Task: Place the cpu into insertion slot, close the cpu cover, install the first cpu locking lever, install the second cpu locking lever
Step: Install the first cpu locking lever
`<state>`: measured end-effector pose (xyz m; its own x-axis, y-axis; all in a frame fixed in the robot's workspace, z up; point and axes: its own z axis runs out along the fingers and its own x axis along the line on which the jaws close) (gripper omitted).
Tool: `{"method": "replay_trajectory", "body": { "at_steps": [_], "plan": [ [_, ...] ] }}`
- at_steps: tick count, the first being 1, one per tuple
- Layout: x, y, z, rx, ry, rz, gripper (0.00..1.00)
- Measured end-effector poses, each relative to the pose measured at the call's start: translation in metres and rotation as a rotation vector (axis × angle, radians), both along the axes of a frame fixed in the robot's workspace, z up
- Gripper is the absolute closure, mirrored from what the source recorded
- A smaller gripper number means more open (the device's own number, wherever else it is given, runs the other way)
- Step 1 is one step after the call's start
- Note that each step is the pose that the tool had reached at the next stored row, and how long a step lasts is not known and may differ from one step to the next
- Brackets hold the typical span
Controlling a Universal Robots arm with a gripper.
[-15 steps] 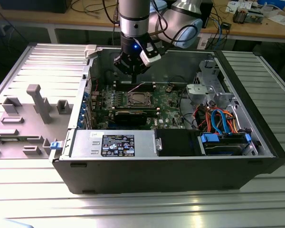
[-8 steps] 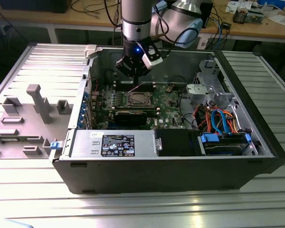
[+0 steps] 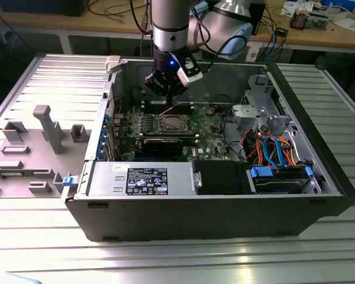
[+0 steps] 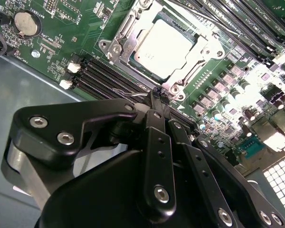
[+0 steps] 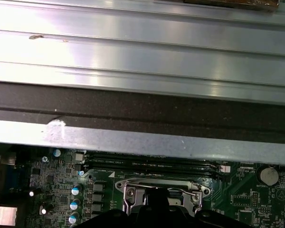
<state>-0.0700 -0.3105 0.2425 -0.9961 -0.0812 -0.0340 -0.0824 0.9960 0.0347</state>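
Note:
The cpu [image 4: 164, 47] lies flat in the insertion slot [image 4: 180, 86] on the green motherboard [image 4: 61, 28]. Its silver top shows through the window of the cpu cover [image 4: 121, 45], which lies down around it. My gripper [image 4: 157, 92] is shut, its tips pinched at one corner of the slot on the end of a thin wire locking lever [image 4: 128, 91]. A second thin lever [image 4: 204, 19] runs along the opposite side of the slot. In the exterior view my gripper [image 3: 167, 93] hangs just above the cpu [image 3: 173, 123], inside the open computer case [image 3: 225, 222].
Black memory slots [image 4: 109, 78] lie beside the socket and a coin battery [image 4: 26, 23] sits further off. The case holds a power supply [image 3: 148, 180], a blue drive bay [image 3: 281, 177] and orange and blue cables [image 3: 272, 145]. A grey fixture [image 3: 47, 127] stands at the exterior view's left.

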Motion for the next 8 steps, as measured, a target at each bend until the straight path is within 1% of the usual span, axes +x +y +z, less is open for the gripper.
{"method": "replay_trajectory", "body": {
  "at_steps": [7, 8],
  "plan": [
    [0.0000, 0.0000, -0.0001, 0.0000, 0.0000, 0.000, 0.89],
    [0.0006, -0.0003, -0.0004, 0.0059, -0.0003, 0.000, 0.89]
  ]
}}
